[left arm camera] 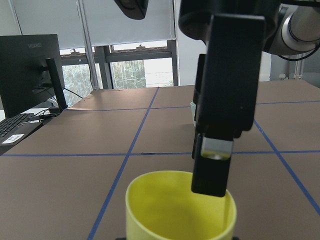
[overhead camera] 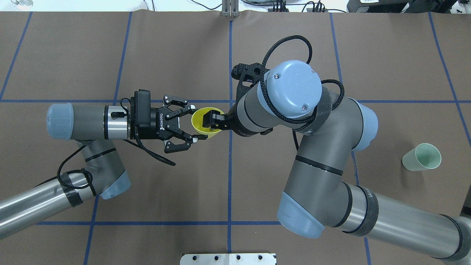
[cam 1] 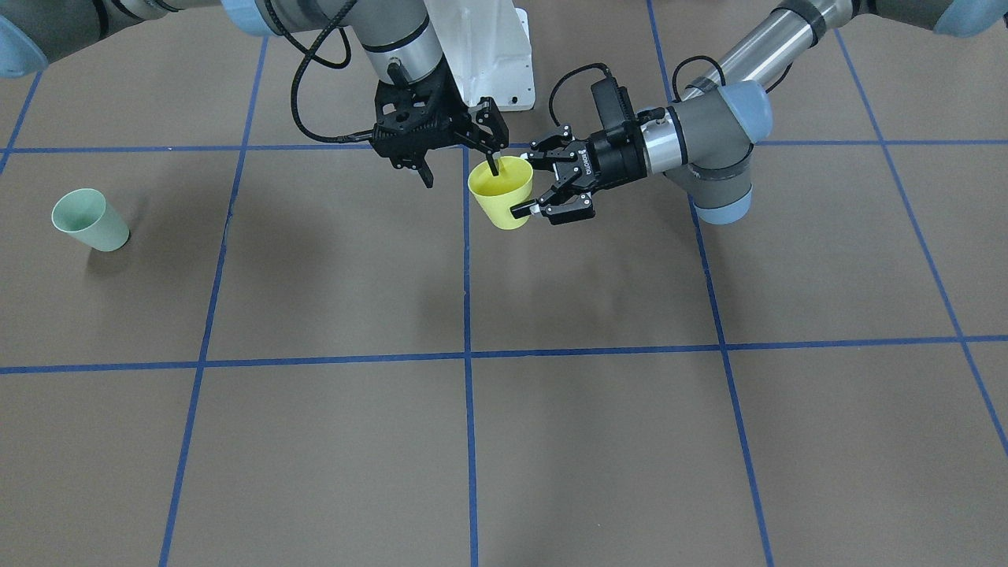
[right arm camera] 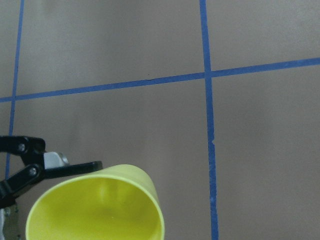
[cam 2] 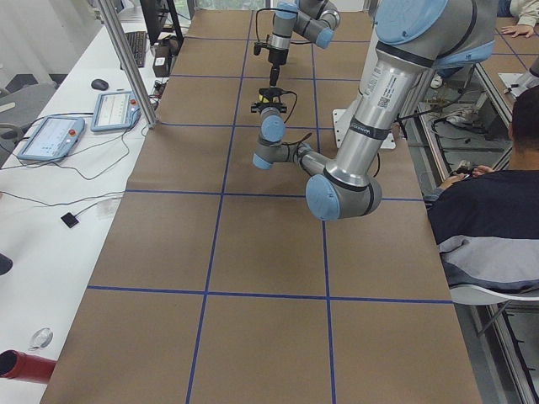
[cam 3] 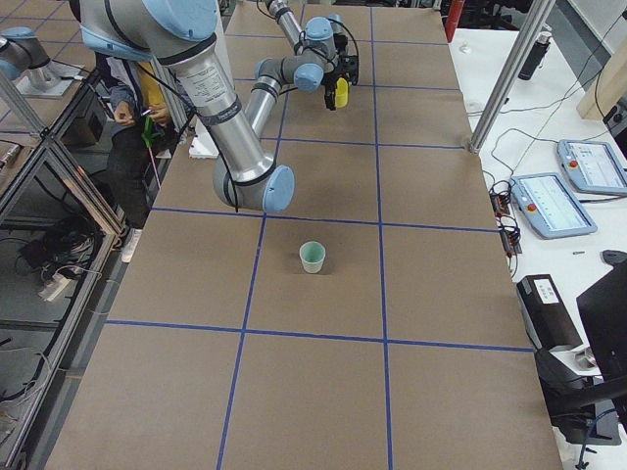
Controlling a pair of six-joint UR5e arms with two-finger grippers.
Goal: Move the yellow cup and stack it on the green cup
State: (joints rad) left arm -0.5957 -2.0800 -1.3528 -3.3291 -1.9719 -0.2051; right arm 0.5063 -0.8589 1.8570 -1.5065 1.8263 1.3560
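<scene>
Overhead exterior (Obs. 1): locate the yellow cup (overhead camera: 200,123).

Obs. 2: It is off the desk (overhead camera: 165,48), upright, mouth up, held in the air mid-desk. In this view it is near a crossing of the blue tape lines (overhead camera: 230,55).

Obs. 1: What has it?

Obs. 2: The left claw (overhead camera: 197,123). It reaches in level from the side, one finger on each side of the cup wall, pinching the cup between them. The right wrist view shows one of those fingers touching the cup's side.

Obs. 1: State of the right claw (cam 1: 461,174)?

Obs. 2: It points down from above with its fingers spread. In the front-facing view one fingertip (cam 1: 494,165) dips inside the cup's mouth, and the other hangs outside, apart from the wall. The left wrist view confirms a single finger inside the rim.

Obs. 1: And the green cup (overhead camera: 421,157)?

Obs. 2: It stands upright on the desk on the robot's right side, inside a taped square, well apart from both claws.

Obs. 1: Anything else?

Obs. 2: A person (cam 2: 488,227) sits beside the desk in the exterior left view.
</scene>
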